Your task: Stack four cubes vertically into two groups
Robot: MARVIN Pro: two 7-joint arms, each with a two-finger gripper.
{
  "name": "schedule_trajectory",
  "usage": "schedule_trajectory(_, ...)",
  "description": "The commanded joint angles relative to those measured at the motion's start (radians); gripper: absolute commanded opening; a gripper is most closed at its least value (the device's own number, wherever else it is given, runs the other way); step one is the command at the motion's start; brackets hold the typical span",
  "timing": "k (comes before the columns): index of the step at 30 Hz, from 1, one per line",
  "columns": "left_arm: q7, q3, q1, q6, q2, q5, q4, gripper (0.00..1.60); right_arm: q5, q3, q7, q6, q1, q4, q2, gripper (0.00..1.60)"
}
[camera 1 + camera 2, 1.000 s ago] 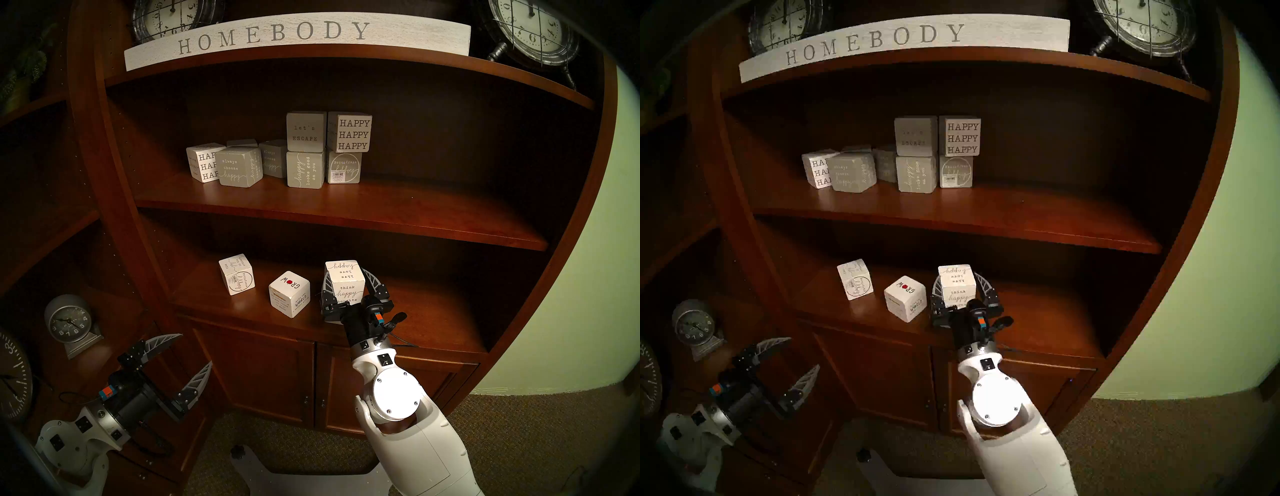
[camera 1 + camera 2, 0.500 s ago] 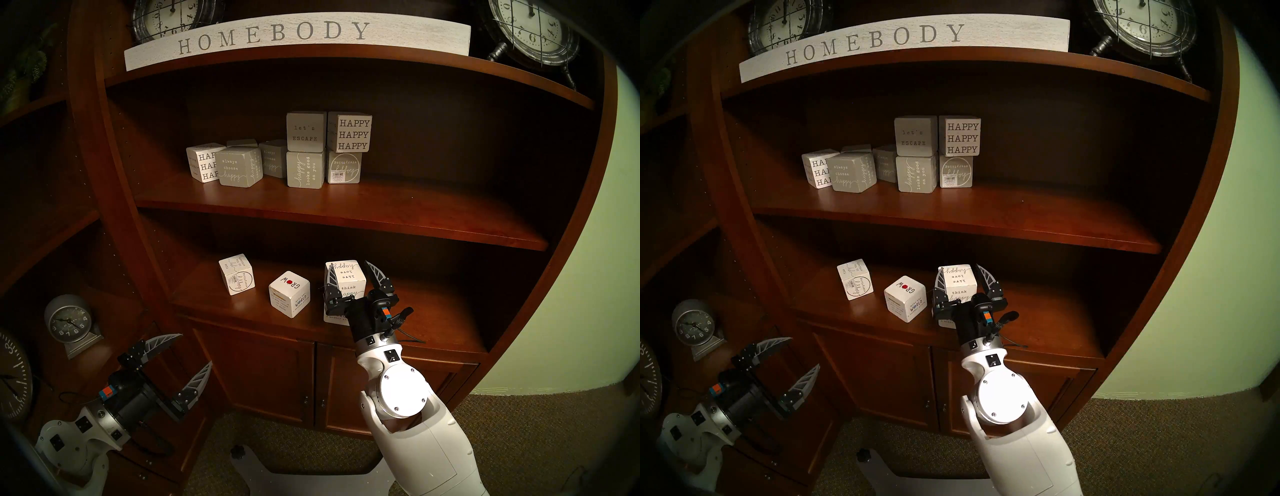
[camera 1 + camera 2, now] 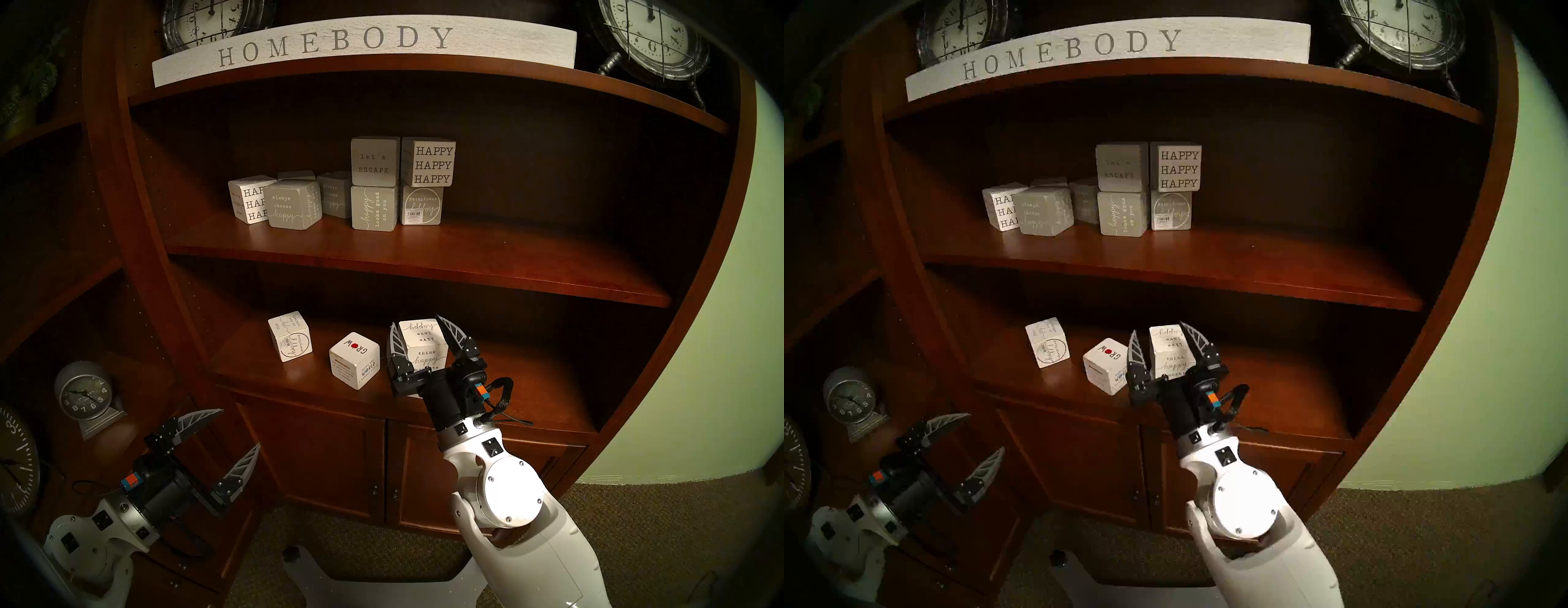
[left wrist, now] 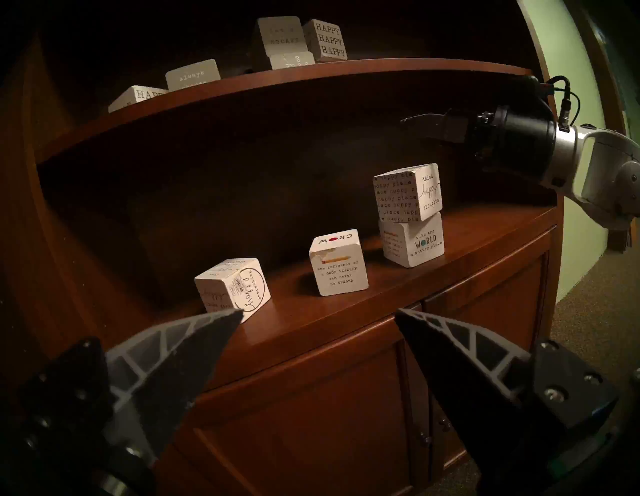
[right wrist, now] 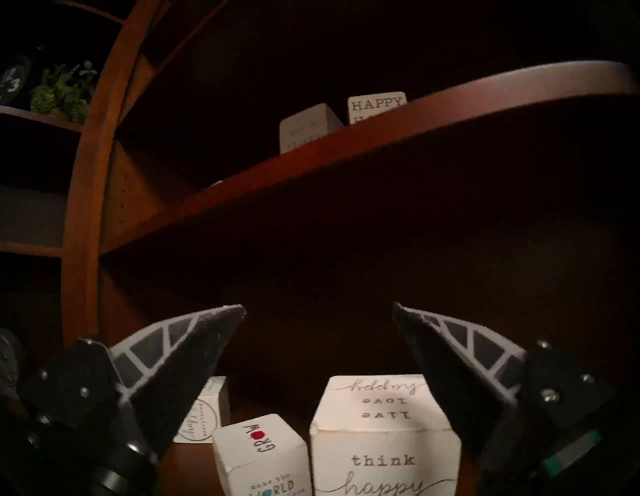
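One stack stands: "think happy" cube (image 4: 408, 192) sits on "WORLD" cube (image 4: 412, 240).
Right hand (image 3: 420, 333) is released, above it; retreat straight, avoid brushing. Left hand (image 3: 229, 437) idles, released.

Both the left pincer (image 3: 229, 433) and right pincer (image 3: 420, 329) gape wide.

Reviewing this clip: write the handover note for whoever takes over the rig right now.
Right gripper: open, fingers either side of the "think happy thoughts" cube, above it by the left wrist view.
Left gripper: open, empty, parked low beside the cabinet.
Done: that cube sits on the "make the WORLD" cube, slightly askew.
Left: the "GROW" cube and the circled "happy" cube stand apart on the lower shelf; stack one on the other.
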Motion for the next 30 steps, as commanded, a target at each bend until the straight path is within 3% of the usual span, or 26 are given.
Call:
schedule_trajectory(1,0.000,0.000,-0.003,-0.002,0.001,0.000,-0.011,1.60,-0.014,0.031,0.113,-0.029,-0.072,-0.057,0.108,1.60)
schedule_trajectory(5,-0.001,0.000,-0.003,-0.002,0.001,-0.001,-0.010,1.60,0.016,0.092,0.204,-0.039,-0.074,-0.029,0.172,1.60)
schedule_trajectory(11,-0.001,0.000,-0.004,-0.002,0.001,-0.001,-0.008,1.60,-0.001,0.150,0.305,-0.072,-0.108,-0.015,0.238,1.60)
schedule_trajectory(21,-0.001,0.000,-0.005,-0.003,0.001,-0.001,-0.007,1.60,0.011,0.163,0.495,-0.154,-0.205,-0.027,0.363,1.60)
schedule_trajectory(30,-0.002,0.000,-0.005,-0.003,0.001,-0.001,-0.009,1.60,0.081,0.177,0.663,-0.245,-0.199,0.033,0.472,1.60)
